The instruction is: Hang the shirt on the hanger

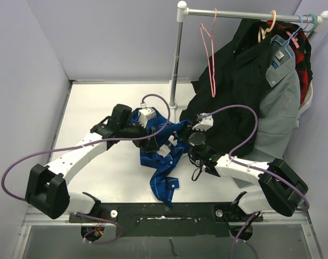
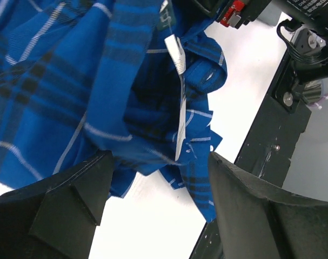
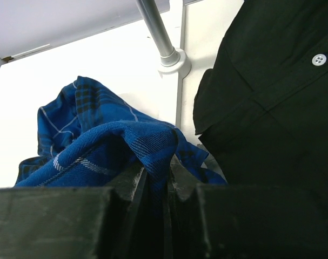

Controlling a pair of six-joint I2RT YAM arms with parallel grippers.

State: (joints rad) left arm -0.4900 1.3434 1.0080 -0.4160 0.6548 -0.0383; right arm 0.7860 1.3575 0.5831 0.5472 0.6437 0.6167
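The royal-blue plaid shirt [image 1: 162, 156] lies crumpled on the white table between my two arms. My left gripper [image 1: 147, 139] reaches into it from the left; in the left wrist view its jaws [image 2: 159, 159] stand open, with folds of the shirt [image 2: 99, 81] hanging just past the fingertips and bare table between them. My right gripper [image 1: 188, 144] is at the shirt's right edge. In the right wrist view it [image 3: 157, 172] is shut on a raised fold of the shirt [image 3: 115, 140]. The pink hanger [image 1: 209, 59] hangs from the rail, bare.
A metal rack pole [image 1: 176, 59] stands on the table behind the shirt. A black garment [image 1: 234, 91], a grey collared shirt [image 1: 282, 102] and a red-black plaid garment [image 1: 301, 48] hang at the right, the black one draping close to my right arm.
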